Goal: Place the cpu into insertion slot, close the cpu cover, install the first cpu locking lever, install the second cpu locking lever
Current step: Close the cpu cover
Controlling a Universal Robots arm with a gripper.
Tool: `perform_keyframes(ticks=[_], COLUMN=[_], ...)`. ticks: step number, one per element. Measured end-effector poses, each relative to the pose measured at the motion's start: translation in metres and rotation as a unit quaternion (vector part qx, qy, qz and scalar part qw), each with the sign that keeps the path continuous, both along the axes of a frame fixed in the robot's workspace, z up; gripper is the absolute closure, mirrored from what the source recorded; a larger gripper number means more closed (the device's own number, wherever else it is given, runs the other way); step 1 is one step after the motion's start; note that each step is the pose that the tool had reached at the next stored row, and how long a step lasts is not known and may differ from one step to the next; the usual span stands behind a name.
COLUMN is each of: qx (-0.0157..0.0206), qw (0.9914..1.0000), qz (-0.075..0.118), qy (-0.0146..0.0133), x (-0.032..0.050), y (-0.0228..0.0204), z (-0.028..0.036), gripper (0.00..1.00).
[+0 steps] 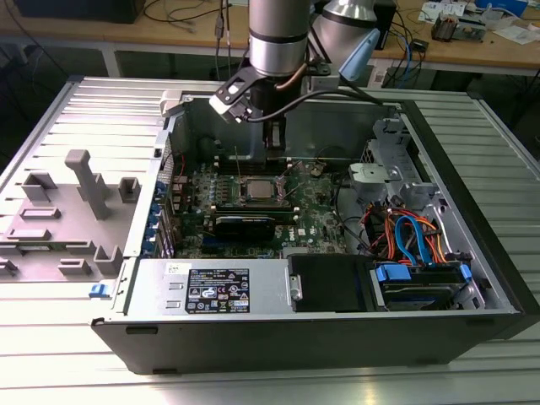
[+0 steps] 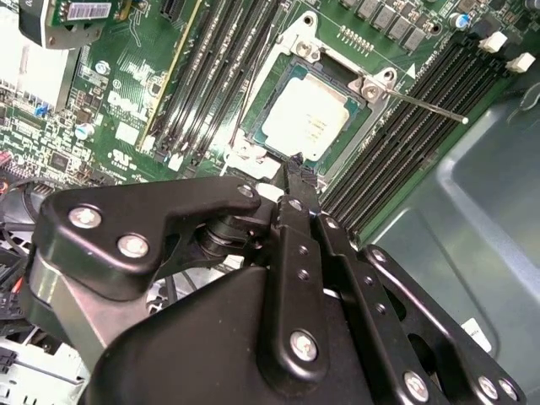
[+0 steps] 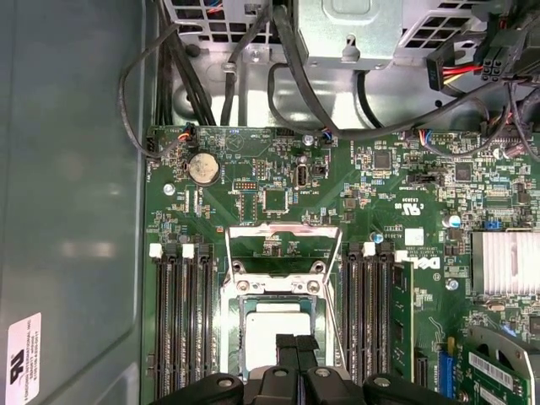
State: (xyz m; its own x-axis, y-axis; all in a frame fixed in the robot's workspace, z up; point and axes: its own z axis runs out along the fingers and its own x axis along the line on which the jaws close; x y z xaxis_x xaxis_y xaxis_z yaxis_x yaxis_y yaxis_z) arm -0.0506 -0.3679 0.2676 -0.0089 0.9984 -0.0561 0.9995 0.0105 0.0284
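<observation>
Coin battery (image 3: 202, 168), silver heatsink (image 3: 504, 261)

Cpu (image 2: 308, 118): flat silver-grey square, seated level in insertion slot (image 2: 253, 150). Cpu cover (image 3: 283, 230): silver frame, swung open, raised off slot's edge.

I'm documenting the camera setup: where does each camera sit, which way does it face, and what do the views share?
Exterior view: off the arm, above the open computer case, looking down into it; shows the arm and pincer.
First wrist view: on the wrist, facing straight down on the motherboard; shows the pincer.
Second wrist view: on the wrist, looking obliquely past the pincer's black links.
Shared: all three show the cpu.
</observation>
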Motion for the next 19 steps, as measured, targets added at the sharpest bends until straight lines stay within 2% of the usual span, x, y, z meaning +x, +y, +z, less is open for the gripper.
perform_keyframes(ticks=[6, 11, 19], qx=[0.0000, 0.0000, -0.0002], qw=[1.00000, 1.00000, 1.00000], qz=[0.000, 0.000, 0.000], qy=[0.0000, 0.0000, 0.0000], x=[0.0014, 0.0156, 0.0172], y=[0.0000, 0.0000, 0.0000], z=[0.0020, 0.0020, 0.0034], gripper=[0.89, 0.89, 0.89])
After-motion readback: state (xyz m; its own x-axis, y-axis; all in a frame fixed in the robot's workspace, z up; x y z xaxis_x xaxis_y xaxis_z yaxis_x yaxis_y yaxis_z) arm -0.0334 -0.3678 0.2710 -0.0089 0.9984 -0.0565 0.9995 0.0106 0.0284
